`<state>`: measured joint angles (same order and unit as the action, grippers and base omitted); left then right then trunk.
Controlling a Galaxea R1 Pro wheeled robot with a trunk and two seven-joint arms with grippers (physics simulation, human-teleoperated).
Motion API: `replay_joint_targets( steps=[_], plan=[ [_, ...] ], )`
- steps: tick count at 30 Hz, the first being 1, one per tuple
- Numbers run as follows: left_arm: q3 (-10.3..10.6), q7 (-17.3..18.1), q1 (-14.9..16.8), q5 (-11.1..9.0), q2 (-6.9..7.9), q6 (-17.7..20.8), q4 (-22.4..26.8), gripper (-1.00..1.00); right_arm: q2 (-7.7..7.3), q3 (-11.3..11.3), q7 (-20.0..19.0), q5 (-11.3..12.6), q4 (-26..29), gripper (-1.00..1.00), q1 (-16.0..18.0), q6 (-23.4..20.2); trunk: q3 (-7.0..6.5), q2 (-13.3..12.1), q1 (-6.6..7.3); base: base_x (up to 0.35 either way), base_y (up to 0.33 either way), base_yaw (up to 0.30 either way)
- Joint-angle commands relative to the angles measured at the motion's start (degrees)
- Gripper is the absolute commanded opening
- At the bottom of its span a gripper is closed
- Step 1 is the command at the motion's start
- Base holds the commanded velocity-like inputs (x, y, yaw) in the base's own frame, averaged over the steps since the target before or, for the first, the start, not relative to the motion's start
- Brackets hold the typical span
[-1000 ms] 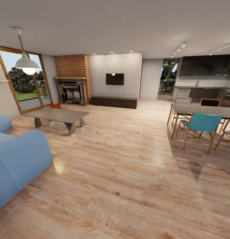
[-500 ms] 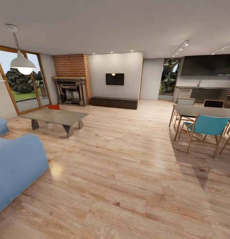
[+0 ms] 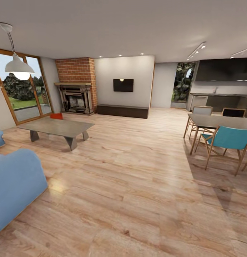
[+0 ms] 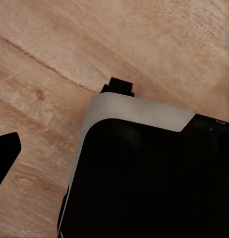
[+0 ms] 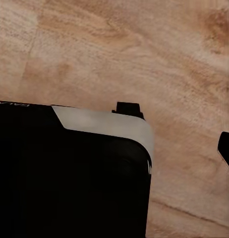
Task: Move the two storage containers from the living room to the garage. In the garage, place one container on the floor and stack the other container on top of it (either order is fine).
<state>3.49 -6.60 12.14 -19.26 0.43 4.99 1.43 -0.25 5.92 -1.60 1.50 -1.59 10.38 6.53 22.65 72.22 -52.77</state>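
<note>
You were at the approach step: the robot stood in the living room point(image 3: 137, 171), on the light wood plank floor, with nothing lifted yet. From the head view, one storage container point(image 3: 56, 116) showed as a small red-orange patch at the far end of the low bench point(image 3: 59, 127), near the brick fireplace point(image 3: 76, 87); whether it sat on the bench top or on the planks just behind it could not be told at that range. No second red bin could be picked out. The blue sofa point(image 3: 13, 185) lay near on the left side, and a dining table point(image 3: 220, 121) with a teal chair point(image 3: 228, 139) stood on the right, leaving open planks between. In the left wrist view a dark finger tip point(image 4: 5, 153) of the left gripper crossed one edge above the robot's own black and grey base point(image 4: 144, 173); the right wrist view gave the same, with one finger tip point(image 5: 226, 148) of the right gripper. With so little of each showing, how the jaws stood could not be told. Judgement: your next move called for driving forward and left toward the far end of the bench, clear of the sofa corner, then locating the second bin.
</note>
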Motion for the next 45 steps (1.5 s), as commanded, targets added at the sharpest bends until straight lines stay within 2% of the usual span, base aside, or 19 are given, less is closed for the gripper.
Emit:
replay_joint_targets(
  steps=[1,45],
  plan=[
    [0.38,-0.22,0.0,-0.42,0.0,0.36,0.15,1.0,-0.01,0.41,-0.16,0.17,-0.17,1.0,0.08,0.33,0.06,0.03,-0.03,0.326,0.0,0.0],
    [0.38,-0.17,-0.01,-0.34,0.0,0.29,0.15,1.0,0.01,0.49,-0.16,0.24,-0.17,1.0,0.08,0.18,0.06,0.03,-0.03,0.326,0.0,0.0]
  ],
)
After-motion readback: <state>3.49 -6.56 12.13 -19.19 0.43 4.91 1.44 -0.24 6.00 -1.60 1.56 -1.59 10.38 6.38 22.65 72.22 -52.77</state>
